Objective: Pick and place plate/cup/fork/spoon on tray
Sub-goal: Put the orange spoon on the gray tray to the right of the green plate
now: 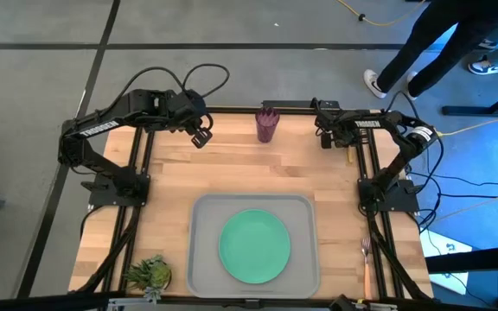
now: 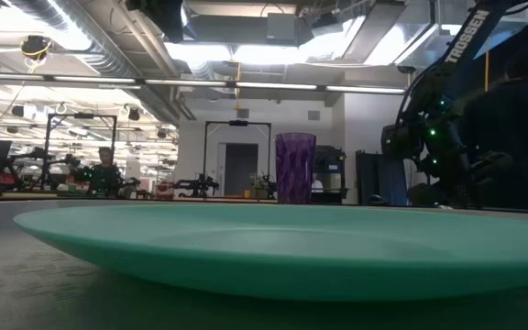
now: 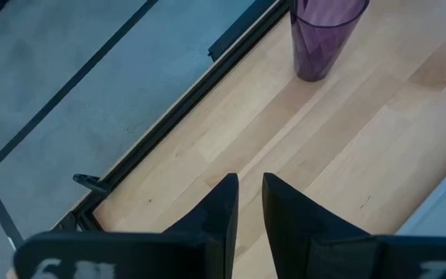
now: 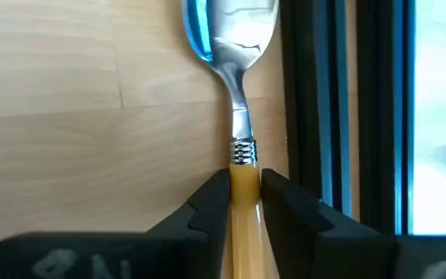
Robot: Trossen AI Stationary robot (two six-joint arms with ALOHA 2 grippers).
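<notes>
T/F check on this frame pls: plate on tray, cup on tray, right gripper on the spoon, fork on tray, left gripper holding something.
1. The plate lies on the tray. True.
2. The cup stands on the tray. False: it stands upright on the bare table at the far edge.
3. The right gripper is closed on the spoon handle. True.
4. The fork is on the tray. False: it lies on the table, right of the tray.
5. The left gripper holds something. False: nothing sits between its nearly closed fingers.
</notes>
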